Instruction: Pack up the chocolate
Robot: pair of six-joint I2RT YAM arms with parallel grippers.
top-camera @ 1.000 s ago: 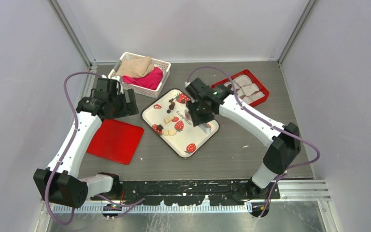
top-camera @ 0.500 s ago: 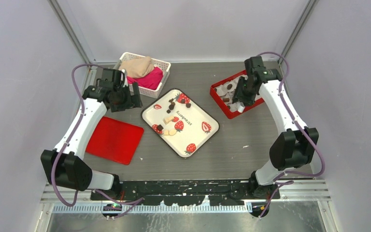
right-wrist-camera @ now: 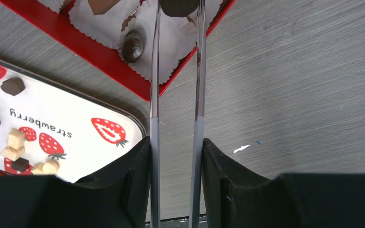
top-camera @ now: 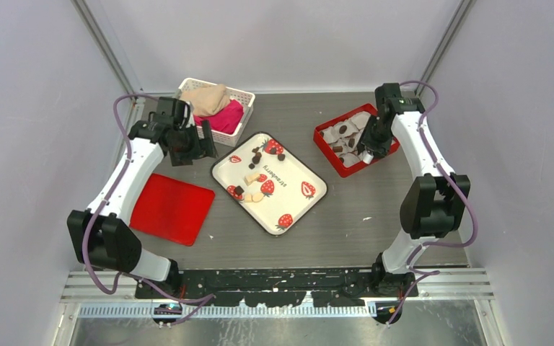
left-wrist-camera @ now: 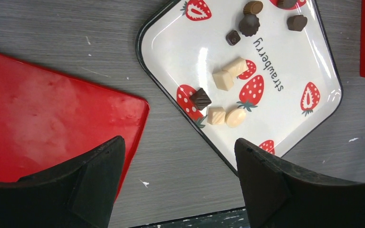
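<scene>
Right wrist view first: the right gripper (right-wrist-camera: 175, 152) has its two black fingers squeezed onto a pair of silver metal tongs (right-wrist-camera: 198, 71). The tong tips pinch one dark chocolate lump (right-wrist-camera: 178, 5) right at the top edge, over a white fluted paper cup (right-wrist-camera: 176, 42) in the shallow red box (right-wrist-camera: 95, 57). One dark oval chocolate (right-wrist-camera: 133, 46) sits in the cup next door, and a browner piece is cut off by the frame. The left gripper (left-wrist-camera: 178, 156) is spread wide with nothing in it, hovering over the grey table (top-camera: 361, 209) between a flat red lid (left-wrist-camera: 52, 118) and the white strawberry-print plate (left-wrist-camera: 180, 52). That view is the only one sharp enough to count the plate: six brown chocolates (left-wrist-camera: 200, 99), one half out of frame, plus four cream-coloured pieces (left-wrist-camera: 223, 80). The top view gives the poses. The right arm is stretched to the far right with its wrist tipped down over the box. The left arm reaches up the left side, near a white plastic basket (top-camera: 245, 96) holding one beige cloth (top-camera: 205, 99) and one pink cloth (top-camera: 225, 119).
</scene>
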